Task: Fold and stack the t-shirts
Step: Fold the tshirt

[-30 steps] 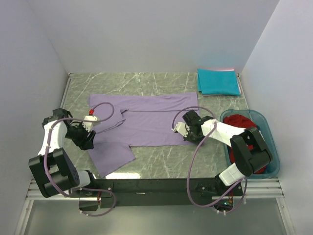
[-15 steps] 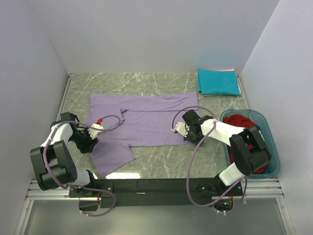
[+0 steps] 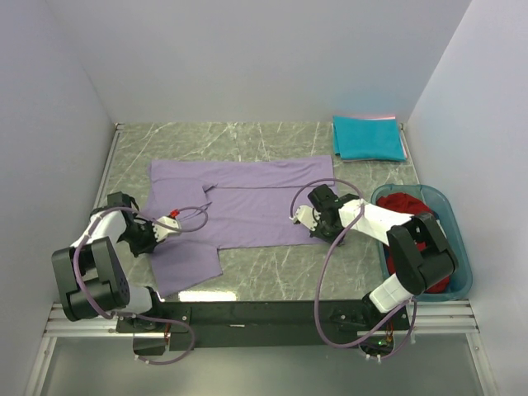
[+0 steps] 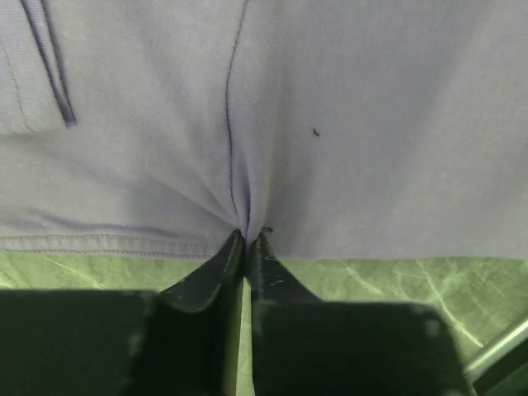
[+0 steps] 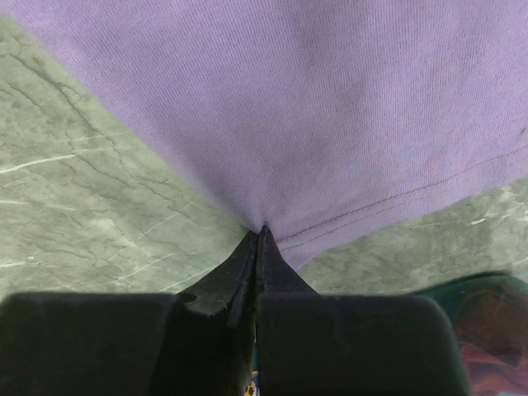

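Lavender shirt [image 3: 247,206]: lying on the worktop [image 3: 272,140], left of the bin [image 3: 464,268], with its far side folded in and one sleeve trailing toward the near edge.
Left claw [image 4: 247,241]: closed on the shirt's edge on the side far from the bin; the fabric puckers into the tips beside a seam.
Right claw [image 5: 261,235]: closed on the hem on the side nearest the bin.
Step, by my reading: both edges are pinched, ready for a fold.
Doing it well: raise both claws together, just clear of the worktop. Hold the cloth taut between them and carry it evenly so the crease runs straight. A lopsided pull could skew the fold or slip a thin pinch.
Teal shirt [image 3: 369,138]: folded, beyond the bin at the far edge.
Red shirt [image 3: 408,206]: bunched inside the bin.
Wrist views: show each pinch, the seam and the hem stitching, all too small to see from above.
Top view: alone shows the shirt's whole outline and the teal one.
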`<action>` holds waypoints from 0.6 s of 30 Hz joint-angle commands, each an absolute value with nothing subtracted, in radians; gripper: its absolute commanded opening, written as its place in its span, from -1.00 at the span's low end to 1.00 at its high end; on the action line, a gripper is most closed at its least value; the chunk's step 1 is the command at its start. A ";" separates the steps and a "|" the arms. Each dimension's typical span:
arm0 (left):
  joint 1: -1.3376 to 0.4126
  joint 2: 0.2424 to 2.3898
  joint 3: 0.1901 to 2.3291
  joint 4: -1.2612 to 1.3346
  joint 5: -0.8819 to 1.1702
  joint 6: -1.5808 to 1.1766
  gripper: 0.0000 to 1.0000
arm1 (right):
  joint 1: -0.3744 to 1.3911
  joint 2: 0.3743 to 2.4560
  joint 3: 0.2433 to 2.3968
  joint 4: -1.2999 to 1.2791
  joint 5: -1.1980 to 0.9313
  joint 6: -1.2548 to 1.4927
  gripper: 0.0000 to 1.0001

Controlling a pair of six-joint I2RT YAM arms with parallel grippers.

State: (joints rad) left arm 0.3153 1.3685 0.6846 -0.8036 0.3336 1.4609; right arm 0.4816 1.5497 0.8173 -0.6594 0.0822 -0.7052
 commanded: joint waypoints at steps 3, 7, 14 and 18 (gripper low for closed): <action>0.328 1.362 0.712 -0.943 0.287 1.512 -0.99 | 0.457 1.482 0.822 -0.732 0.037 -0.733 -1.00; 0.327 1.339 0.854 -1.072 0.316 1.505 -0.99 | 0.442 1.433 0.850 -0.775 0.023 -0.749 -1.00; 0.324 1.463 1.127 -1.186 0.411 1.398 -0.99 | 0.397 1.480 0.937 -0.795 0.020 -0.791 -1.00; 0.307 1.548 1.219 -1.177 0.436 1.329 -0.99 | 0.374 1.529 1.008 -0.808 0.018 -0.818 -1.00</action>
